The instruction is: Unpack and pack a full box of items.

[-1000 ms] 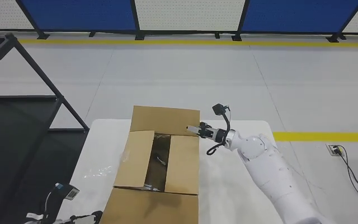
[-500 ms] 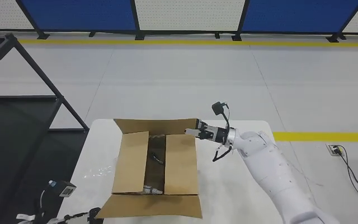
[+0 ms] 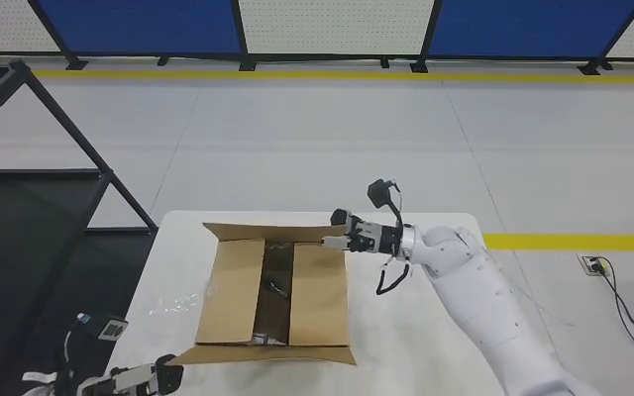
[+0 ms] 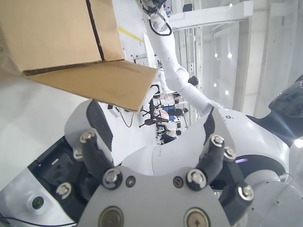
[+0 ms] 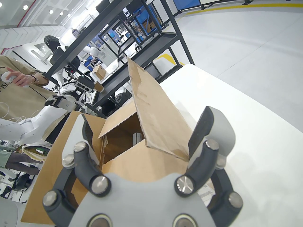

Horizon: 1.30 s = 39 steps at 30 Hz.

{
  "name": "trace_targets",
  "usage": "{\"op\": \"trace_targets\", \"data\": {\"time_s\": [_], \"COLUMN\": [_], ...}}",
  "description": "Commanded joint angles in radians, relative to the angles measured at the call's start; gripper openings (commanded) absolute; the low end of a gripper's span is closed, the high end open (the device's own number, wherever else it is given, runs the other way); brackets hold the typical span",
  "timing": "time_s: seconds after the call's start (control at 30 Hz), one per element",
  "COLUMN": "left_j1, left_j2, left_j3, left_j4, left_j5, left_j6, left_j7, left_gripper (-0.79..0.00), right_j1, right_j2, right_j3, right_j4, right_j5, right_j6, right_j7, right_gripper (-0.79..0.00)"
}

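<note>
Table [image 3: 388,342], right gripper [image 3: 339,230] spread at box flap [image 3: 272,232]

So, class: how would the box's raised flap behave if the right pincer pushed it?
The flap is flat though raised, so probably stiff: it would swing on its crease, not flop. Thin sheet, so likely light; a hard push might slide the box.

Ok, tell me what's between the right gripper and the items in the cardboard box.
Two side flaps lie folded in over the cardboard box's opening, leaving a narrow middle gap where the items show dimly. The far flap stands upright beside the open right gripper, at the box's far edge.
</note>
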Motion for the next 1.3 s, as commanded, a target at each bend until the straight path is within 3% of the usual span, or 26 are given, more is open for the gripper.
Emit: {"op": "trace_targets", "data": {"time_s": [0.0, 0.23, 0.5, 1.1, 1.27], "left_j1": [0.002, 0.001, -0.014, -0.111, -0.134], "left_j2": [0.000, -0.001, -0.001, 0.003, 0.002], "left_j3": [-0.004, 0.004, 0.029, 0.120, 0.144], "left_j4": [0.003, 0.005, 0.008, 0.040, 0.046], "left_j5": [-0.001, -0.011, -0.048, -0.023, -0.031], "left_j6": [0.005, 0.061, 0.104, 0.240, 0.283], "left_j7": [0.023, 0.125, 0.147, 0.269, 0.322], "left_gripper": [0.000, 0.000, 0.000, 0.000, 0.000], "right_j1": [-0.009, -0.041, -0.072, -0.105, -0.104], "right_j2": [0.005, 0.027, 0.050, 0.090, 0.094], "right_j3": [0.001, -0.006, 0.006, -0.039, -0.058], "right_j4": [-0.031, -0.125, -0.208, -0.371, -0.375], "right_j5": [0.001, -0.002, 0.002, 0.067, 0.139], "right_j6": [-0.002, 0.002, 0.033, 0.110, 0.173], "right_j7": [0.011, 0.090, 0.110, 0.201, 0.254], "right_gripper": [0.000, 0.000, 0.000, 0.000, 0.000]}}
